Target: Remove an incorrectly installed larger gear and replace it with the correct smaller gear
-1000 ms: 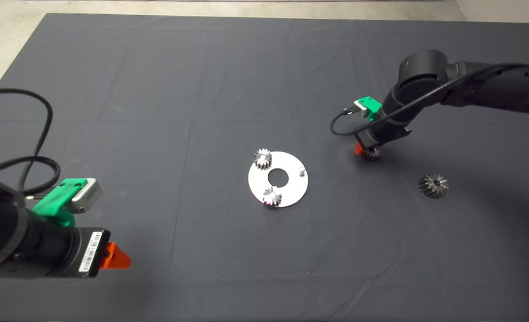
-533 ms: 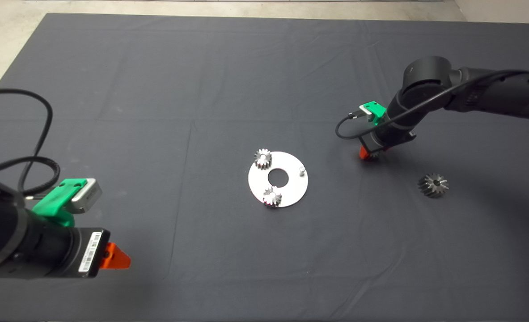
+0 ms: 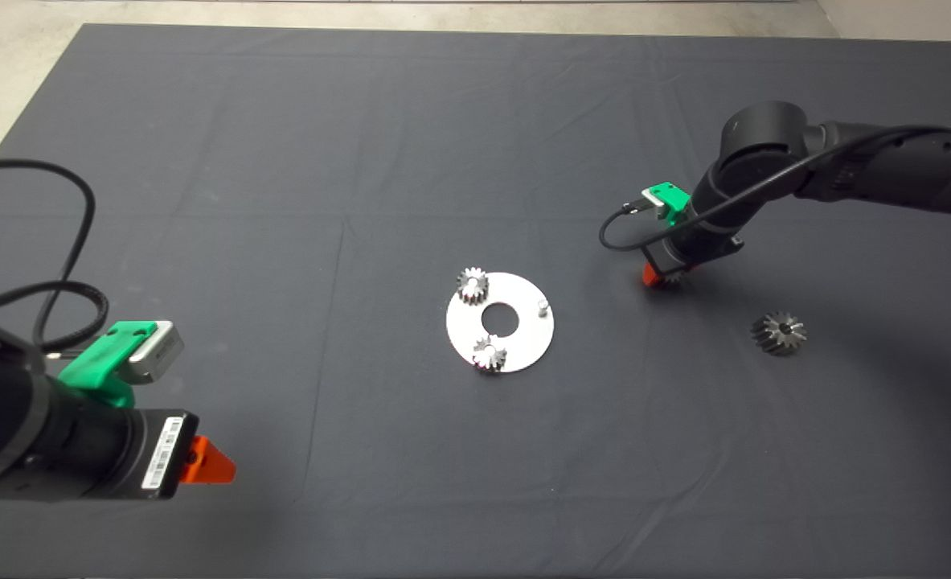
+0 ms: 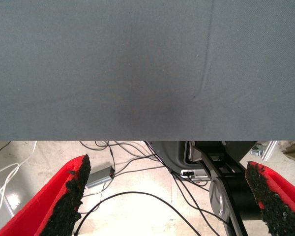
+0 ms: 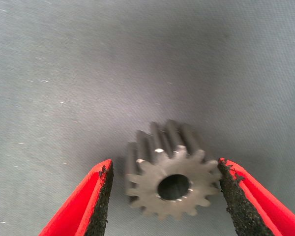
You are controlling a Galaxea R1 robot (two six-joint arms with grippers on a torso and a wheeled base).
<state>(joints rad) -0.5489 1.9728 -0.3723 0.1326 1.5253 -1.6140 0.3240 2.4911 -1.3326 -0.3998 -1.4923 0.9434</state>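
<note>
The smaller gear (image 5: pixel 169 183), grey steel with a central hole, lies on the mat between my right gripper's open fingers (image 5: pixel 164 163). One pad (image 5: pixel 231 191) is at its teeth and the other pad (image 5: pixel 101 196) stands a little apart. In the head view the right gripper (image 3: pixel 658 276) is low over this gear (image 3: pixel 673 278), right of the round silver plate (image 3: pixel 523 342). The larger gear (image 3: pixel 778 332) lies loose on the mat, further right. My left gripper (image 3: pixel 206 466) is parked at the lower left, open and empty (image 4: pixel 167 201).
The plate carries two small gears (image 3: pixel 472 285) (image 3: pixel 489 354) and one bare pin (image 3: pixel 543 306) on its right side. Cables and floor show beyond the mat edge in the left wrist view.
My right gripper has shifted slightly right and come down over the smaller gear, which now shows less in the head view. The left arm has not moved.
</note>
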